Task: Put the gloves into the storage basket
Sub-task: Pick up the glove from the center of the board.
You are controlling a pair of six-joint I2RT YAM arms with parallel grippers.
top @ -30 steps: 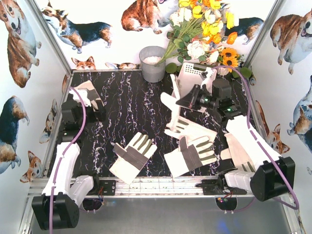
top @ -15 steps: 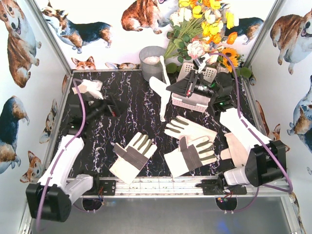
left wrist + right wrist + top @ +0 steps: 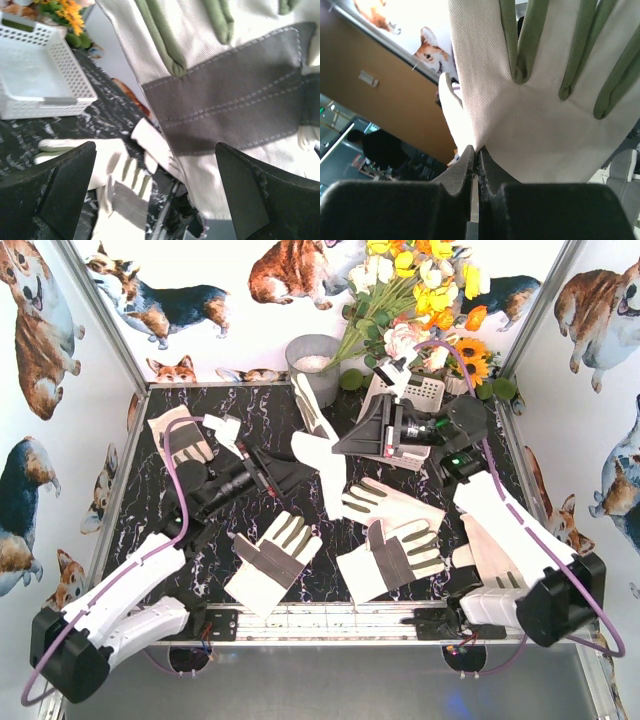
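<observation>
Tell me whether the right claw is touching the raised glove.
Touching. The right wrist view shows the right claw pinched shut on the raised glove, with fabric caught between its jaws.

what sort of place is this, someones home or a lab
Most likely a staged robot test booth, not a home: corgi-print panels wall in a marble-patterned table, the left arm and right arm are bolted to a metal rail at its near edge, and flowers stand as a prop.
</observation>
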